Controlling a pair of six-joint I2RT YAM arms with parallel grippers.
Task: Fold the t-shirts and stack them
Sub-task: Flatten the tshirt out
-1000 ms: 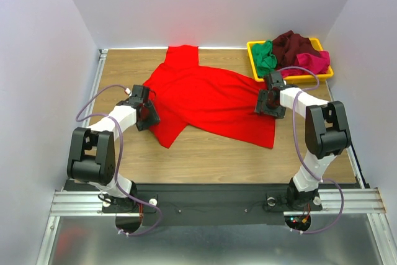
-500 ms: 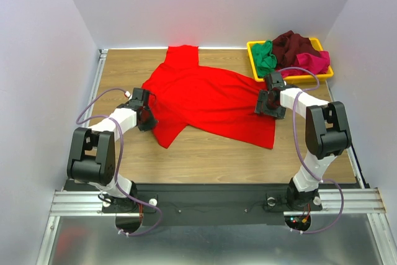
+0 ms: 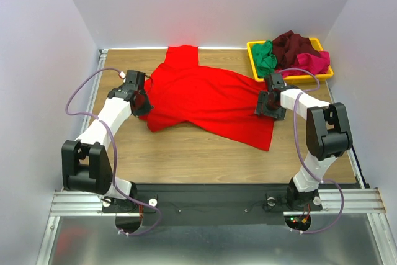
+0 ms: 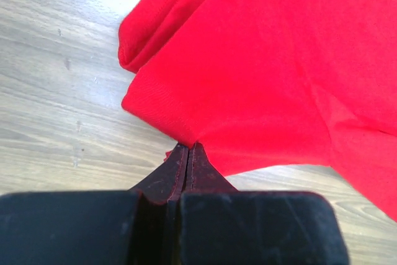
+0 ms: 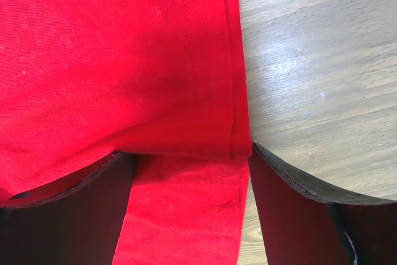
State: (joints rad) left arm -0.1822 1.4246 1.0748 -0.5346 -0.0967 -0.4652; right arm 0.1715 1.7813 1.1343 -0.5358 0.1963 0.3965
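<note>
Left gripper pinches the red shirt at its left edge, the first fold apparently under way on the table.
Your left jaws are clamped tight on the cloth. The right gripper sits with jaws wide apart, straddling the shirt's right hem and gripping nothing. 3 more shirts, green, maroon and pink, lie heaped in the tray. Next, likely: open your left and let the cloth go so the fold lands flat.

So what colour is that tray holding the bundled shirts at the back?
Yellow. The tray shows best in the top external view.
</note>
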